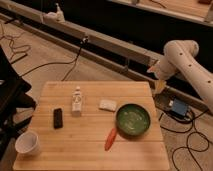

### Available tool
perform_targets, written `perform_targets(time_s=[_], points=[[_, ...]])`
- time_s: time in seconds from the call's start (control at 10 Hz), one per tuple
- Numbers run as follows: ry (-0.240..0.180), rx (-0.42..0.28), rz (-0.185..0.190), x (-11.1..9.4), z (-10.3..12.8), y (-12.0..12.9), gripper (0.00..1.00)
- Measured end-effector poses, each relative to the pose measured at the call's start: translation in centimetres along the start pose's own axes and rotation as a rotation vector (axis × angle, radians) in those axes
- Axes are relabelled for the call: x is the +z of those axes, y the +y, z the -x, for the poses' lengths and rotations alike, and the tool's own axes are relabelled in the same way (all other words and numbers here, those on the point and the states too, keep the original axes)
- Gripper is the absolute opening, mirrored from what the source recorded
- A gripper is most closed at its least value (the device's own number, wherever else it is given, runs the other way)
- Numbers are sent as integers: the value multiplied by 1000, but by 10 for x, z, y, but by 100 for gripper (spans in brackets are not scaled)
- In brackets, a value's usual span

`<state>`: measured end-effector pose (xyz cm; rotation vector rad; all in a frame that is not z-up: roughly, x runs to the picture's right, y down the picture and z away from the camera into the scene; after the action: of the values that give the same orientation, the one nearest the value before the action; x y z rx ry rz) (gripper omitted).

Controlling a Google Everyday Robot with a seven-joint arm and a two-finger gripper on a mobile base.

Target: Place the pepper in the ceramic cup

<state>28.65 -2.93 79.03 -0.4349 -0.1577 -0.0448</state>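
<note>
The orange-red pepper (111,138) lies on the wooden table (90,155), just left of and below a green bowl. The white ceramic cup (27,142) stands upright at the table's front left corner, far from the pepper. My gripper (159,86) hangs from the white arm (182,57) off the table's back right corner, above the floor. It is well away from both the pepper and the cup.
A wide green bowl (133,120) sits right of centre. A black slab (58,118), a small white bottle (77,100) and a white packet (107,105) lie on the table's middle. A blue box (178,107) and cables lie on the floor.
</note>
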Motion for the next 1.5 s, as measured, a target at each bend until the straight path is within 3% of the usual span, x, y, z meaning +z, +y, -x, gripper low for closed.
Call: perform_targets(time_s=[1.0,1.5], points=[[0,0,0,0,0,0,80],[56,-71,-22,-12,7,-4,80]])
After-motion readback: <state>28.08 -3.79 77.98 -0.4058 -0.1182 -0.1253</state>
